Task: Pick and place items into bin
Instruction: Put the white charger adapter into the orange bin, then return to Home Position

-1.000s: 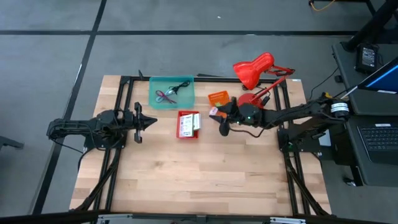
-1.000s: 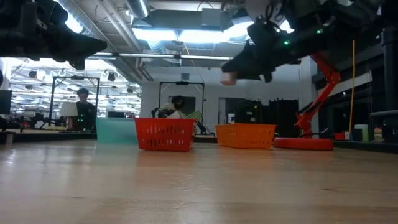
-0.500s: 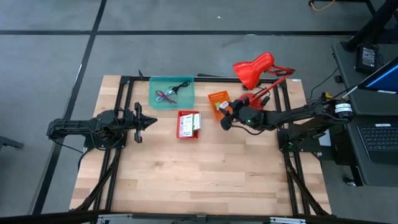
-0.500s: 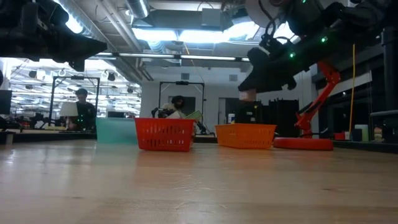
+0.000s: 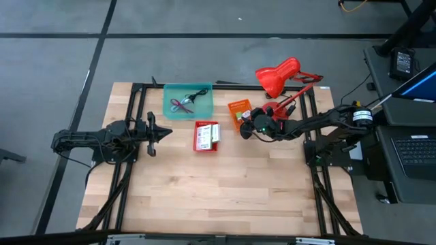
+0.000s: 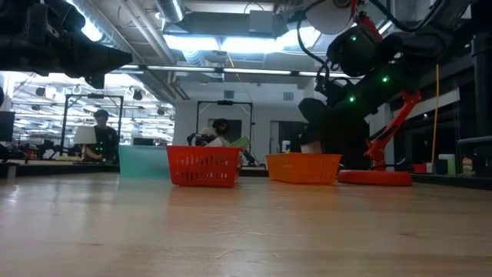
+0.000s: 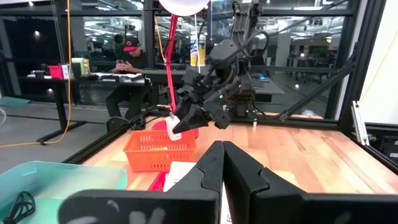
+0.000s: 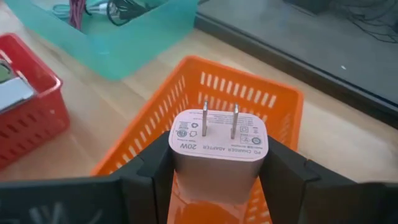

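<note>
My right gripper is shut on a pale pink cube, a plug adapter with two metal prongs. It hovers just above the orange basket, which stands near the table's far edge. The left wrist view shows the cube over that basket's rim. Two white printed packets lie in a red basket. Cables lie in the teal bin. My left gripper waits shut above the table's left side, touching nothing. My right gripper pinches the cube by two opposite side faces, one finger on each. The pronged face shows between the fingers, toward the wrist camera. The cube is lifted clear, above the orange basket's inside.
The red desk lamp stands on its base just right of the orange basket, close behind my right arm. The teal bin and the red basket sit left of it. Bare wooden table fills the near half.
My right gripper, still shut on the cube, has moved right from the gap beside the red basket to the orange basket. It has sunk toward that basket's rim. My left arm has kept still.
</note>
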`<state>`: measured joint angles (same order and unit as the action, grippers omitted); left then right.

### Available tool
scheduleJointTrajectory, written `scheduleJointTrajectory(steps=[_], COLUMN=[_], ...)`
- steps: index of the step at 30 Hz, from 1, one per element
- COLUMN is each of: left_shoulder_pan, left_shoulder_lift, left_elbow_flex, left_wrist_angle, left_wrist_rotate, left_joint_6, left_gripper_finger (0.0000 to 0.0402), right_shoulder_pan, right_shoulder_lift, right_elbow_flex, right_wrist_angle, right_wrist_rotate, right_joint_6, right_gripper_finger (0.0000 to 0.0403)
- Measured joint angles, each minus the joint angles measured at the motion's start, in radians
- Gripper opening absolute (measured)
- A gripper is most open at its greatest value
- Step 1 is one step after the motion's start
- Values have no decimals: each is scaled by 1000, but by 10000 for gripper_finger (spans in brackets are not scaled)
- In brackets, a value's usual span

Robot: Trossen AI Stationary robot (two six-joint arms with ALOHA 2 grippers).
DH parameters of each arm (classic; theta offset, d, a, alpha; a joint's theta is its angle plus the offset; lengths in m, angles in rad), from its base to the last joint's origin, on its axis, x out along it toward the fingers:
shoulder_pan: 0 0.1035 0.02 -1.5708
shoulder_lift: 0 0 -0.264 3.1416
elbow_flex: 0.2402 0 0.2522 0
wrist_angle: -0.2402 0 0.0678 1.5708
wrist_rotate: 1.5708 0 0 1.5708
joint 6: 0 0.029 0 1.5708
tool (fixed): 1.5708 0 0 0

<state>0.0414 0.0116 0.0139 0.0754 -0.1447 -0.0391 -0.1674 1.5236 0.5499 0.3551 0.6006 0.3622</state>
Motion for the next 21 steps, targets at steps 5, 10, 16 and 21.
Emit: scheduleJointTrajectory(steps=[5, 10, 16, 21], left_shoulder_pan=[0, 0, 0, 0], left_shoulder_lift=[0, 0, 0, 0], left_elbow_flex=[0, 0, 0, 0], left_wrist_angle=[-2, -2, -2, -4], left_wrist_rotate=[0, 0, 0, 0], left_joint_6=[0, 0, 0, 0], left_gripper_finger=[3, 3, 3, 3], right_shoulder_pan=[0, 0, 0, 0], right_shoulder_lift=[29, 53, 54, 50], right_elbow_flex=[0, 0, 0, 0], right_wrist_angle=[6, 10, 11, 16], right_wrist_rotate=[-28, -26, -26, -26], right_joint_6=[9, 27, 22, 19], right_gripper_finger=[168, 202, 233, 237])
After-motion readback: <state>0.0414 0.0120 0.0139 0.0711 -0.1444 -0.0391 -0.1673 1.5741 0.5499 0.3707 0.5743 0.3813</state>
